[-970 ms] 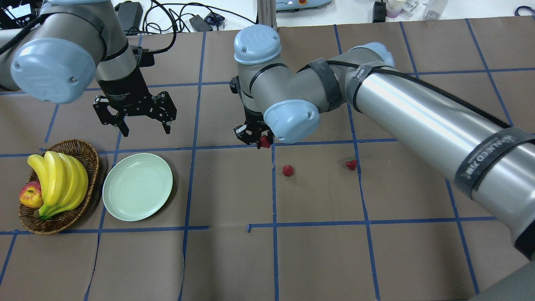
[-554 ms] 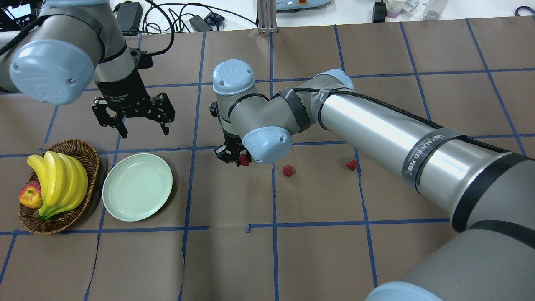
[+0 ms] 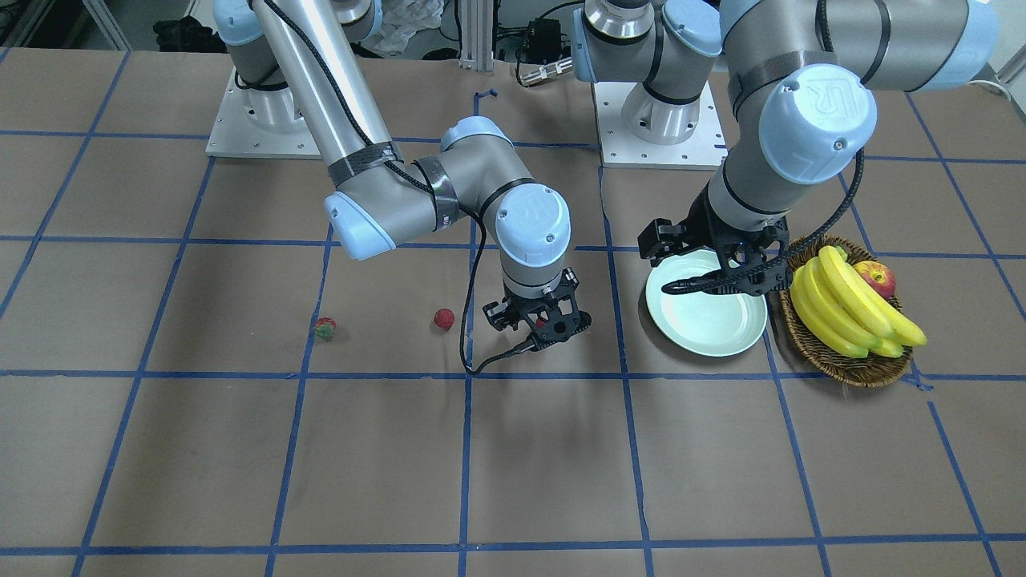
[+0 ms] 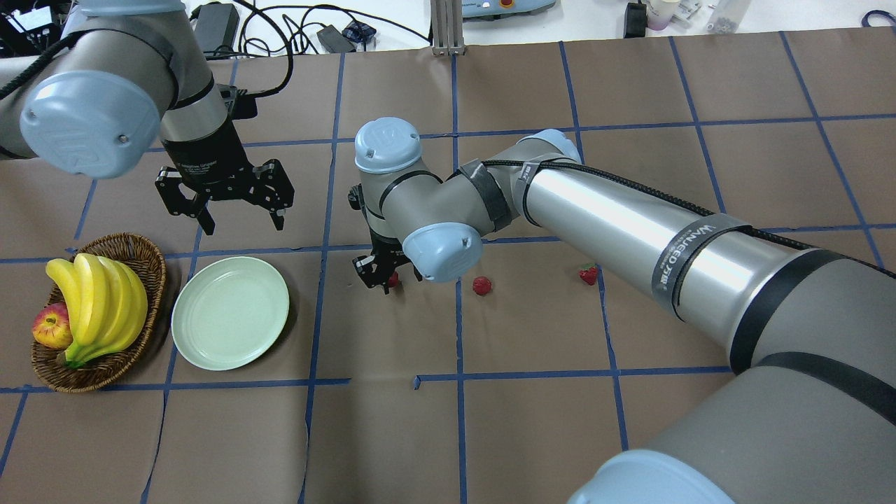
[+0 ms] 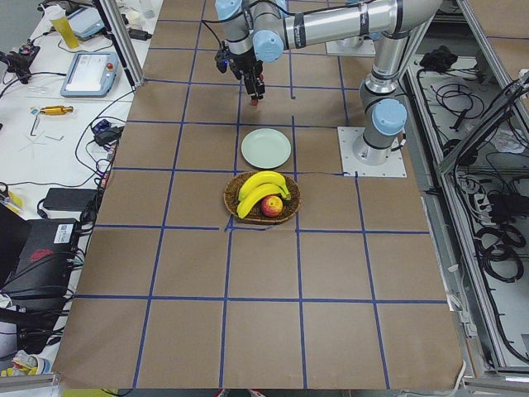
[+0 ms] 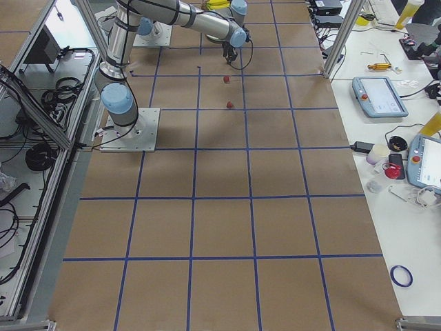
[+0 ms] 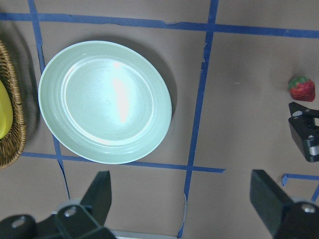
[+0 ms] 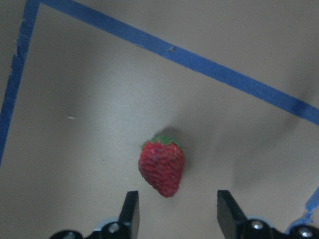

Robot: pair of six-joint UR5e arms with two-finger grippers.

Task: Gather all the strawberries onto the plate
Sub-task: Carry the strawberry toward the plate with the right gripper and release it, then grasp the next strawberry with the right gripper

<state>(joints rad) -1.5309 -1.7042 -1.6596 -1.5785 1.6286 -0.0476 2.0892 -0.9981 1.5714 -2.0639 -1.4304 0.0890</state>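
While the right gripper point(image 4: 378, 274) hangs low over the worktop point(image 4: 532, 420), its two fingers point(image 8: 130, 211) stand apart with a gap wider than a berry, and they hold nothing. One strawberry point(image 8: 162, 168) lies on the brown paper just in front of those fingertips, green cap pointing away from them and red tip toward the gap. Neither finger touches it. It sits near the middle of the worktop, beside a crossing of the blue tape lines.

A second strawberry point(image 4: 481, 285) lies a little farther toward the worktop's right edge. The third strawberry point(image 4: 589, 274) lies beyond that one in the same direction. Both are loose on the paper, apart from each other and from the gripper.

Nearer the worktop's left edge than any berry lies the plate point(image 4: 230, 312), pale green and flat on the paper, with nothing on it. It is well apart from the closest strawberry.

Raised above the worktop close to the plate, the left gripper point(image 4: 242, 225) has its fingers spread wide and grips nothing. Its wrist camera looks down on the plate and, at the frame's right side, on the nearest strawberry.

Just beside the plate, toward the left edge, stands a brown wicker basket point(image 4: 150, 266). It holds a bunch of bananas point(image 4: 105, 301) and an apple point(image 4: 50, 327).
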